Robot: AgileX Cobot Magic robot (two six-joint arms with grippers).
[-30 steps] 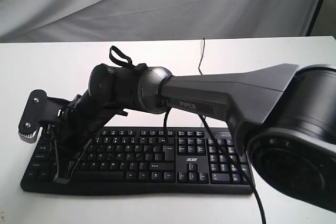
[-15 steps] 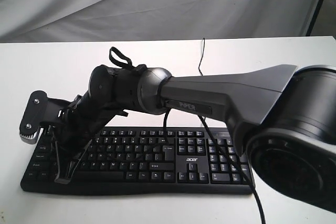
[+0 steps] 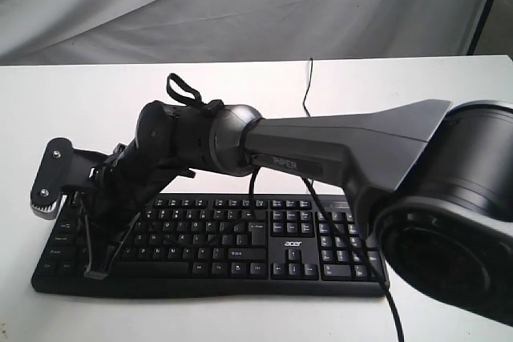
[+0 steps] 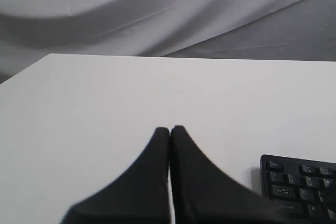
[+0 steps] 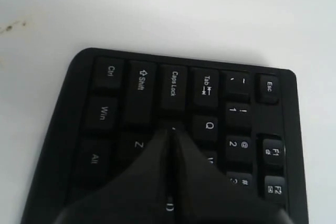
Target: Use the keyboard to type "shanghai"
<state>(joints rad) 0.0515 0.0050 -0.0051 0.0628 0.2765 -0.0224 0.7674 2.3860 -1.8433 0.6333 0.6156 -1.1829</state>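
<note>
The black keyboard (image 3: pixel 240 238) with a white "acer" logo lies along the front of the white table (image 3: pixel 96 94). My right arm reaches across it to its left end. There my right gripper (image 3: pixel 94 272) points down, shut with nothing in it. In the right wrist view the right gripper (image 5: pixel 170 129) has its tips on the keyboard (image 5: pixel 105 114) beside Caps Lock, between Z and Q. My left gripper (image 4: pixel 170 128) is shut and empty above bare table, with a corner of the keyboard (image 4: pixel 296 182) to one side. It does not show in the exterior view.
The keyboard's thin black cable (image 3: pixel 307 86) runs back across the table. Grey cloth (image 3: pixel 240 6) hangs behind the table. A black stand leg (image 3: pixel 485 6) is at the far right. The right arm's large base (image 3: pixel 457 214) fills the near right corner.
The right arm has shifted only very slightly. Its fingertips stay at the keyboard's left end, and the keyboard has not moved.
</note>
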